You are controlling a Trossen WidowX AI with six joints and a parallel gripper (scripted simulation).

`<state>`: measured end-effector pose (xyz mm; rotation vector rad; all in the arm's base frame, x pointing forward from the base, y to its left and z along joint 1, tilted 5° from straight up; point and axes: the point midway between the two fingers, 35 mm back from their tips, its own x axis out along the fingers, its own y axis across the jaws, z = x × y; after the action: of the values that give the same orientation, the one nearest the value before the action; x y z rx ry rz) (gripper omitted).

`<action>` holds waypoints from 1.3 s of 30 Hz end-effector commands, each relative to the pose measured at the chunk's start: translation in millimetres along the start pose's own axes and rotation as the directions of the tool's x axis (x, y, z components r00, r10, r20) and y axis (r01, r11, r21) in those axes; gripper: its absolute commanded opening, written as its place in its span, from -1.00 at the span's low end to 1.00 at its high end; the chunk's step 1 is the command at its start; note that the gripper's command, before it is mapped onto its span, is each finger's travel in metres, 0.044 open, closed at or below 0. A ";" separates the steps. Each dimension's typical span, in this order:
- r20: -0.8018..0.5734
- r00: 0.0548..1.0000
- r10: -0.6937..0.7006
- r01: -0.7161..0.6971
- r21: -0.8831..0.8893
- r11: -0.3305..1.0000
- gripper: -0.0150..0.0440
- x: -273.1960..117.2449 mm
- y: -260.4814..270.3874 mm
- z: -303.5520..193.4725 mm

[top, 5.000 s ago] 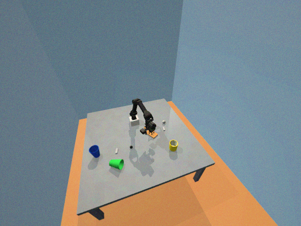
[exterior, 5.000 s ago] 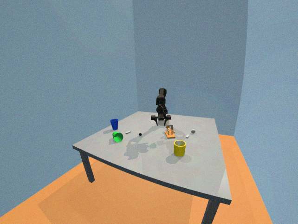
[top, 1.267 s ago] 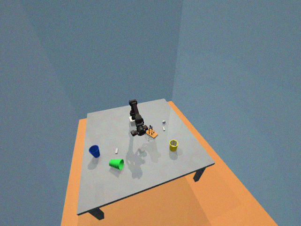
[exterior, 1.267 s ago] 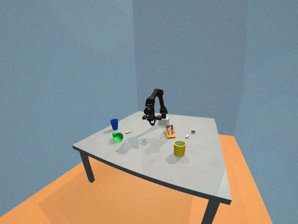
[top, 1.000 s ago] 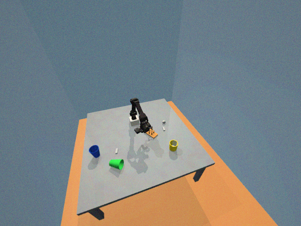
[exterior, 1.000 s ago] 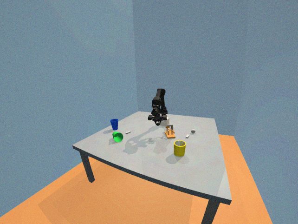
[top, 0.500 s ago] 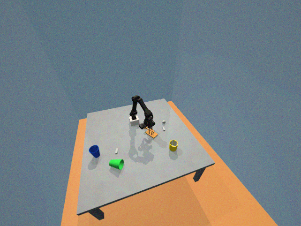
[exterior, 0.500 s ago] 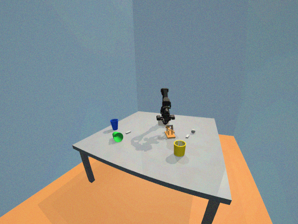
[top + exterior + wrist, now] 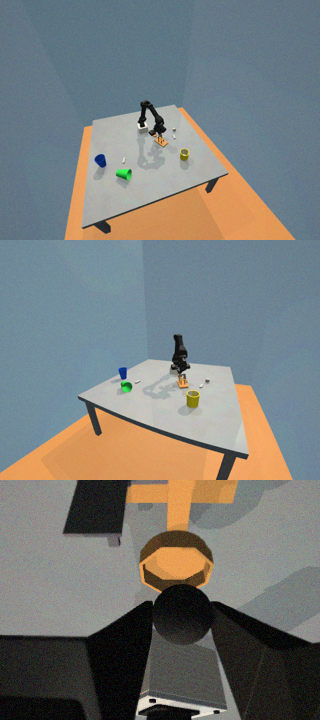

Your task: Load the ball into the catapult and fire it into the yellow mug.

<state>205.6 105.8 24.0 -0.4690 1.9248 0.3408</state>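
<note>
My gripper is shut on a dark ball, with one finger on each side of it. In the wrist view the ball overlaps the near rim of the catapult's orange cup; the cup is empty, and the height of the ball above it is hard to tell. The orange catapult stands on the table under and just in front of the gripper. The yellow mug stands upright, nearer the table's front edge than the catapult.
A green cup lies on its side at the left. A blue cup stands farther left. A grey ball and a small white block lie right of the catapult. Another white block lies near the green cup.
</note>
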 end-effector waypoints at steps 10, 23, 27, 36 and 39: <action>-0.004 1.000 0.003 -0.003 0.002 1.000 -0.49 16.3 1.7 4.1; -0.002 1.000 -0.001 0.001 -0.002 1.000 -0.14 14.6 1.1 4.6; -0.002 1.000 -0.001 0.001 -0.002 1.000 0.22 14.6 1.1 4.6; -0.013 1.000 0.002 -0.002 0.002 1.000 1.00 -80.6 0.8 -27.7; -0.014 1.000 0.003 -0.003 0.002 1.000 1.00 -89.6 0.9 -33.0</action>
<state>211.8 108.7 91.1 -0.4661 1.9357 0.3354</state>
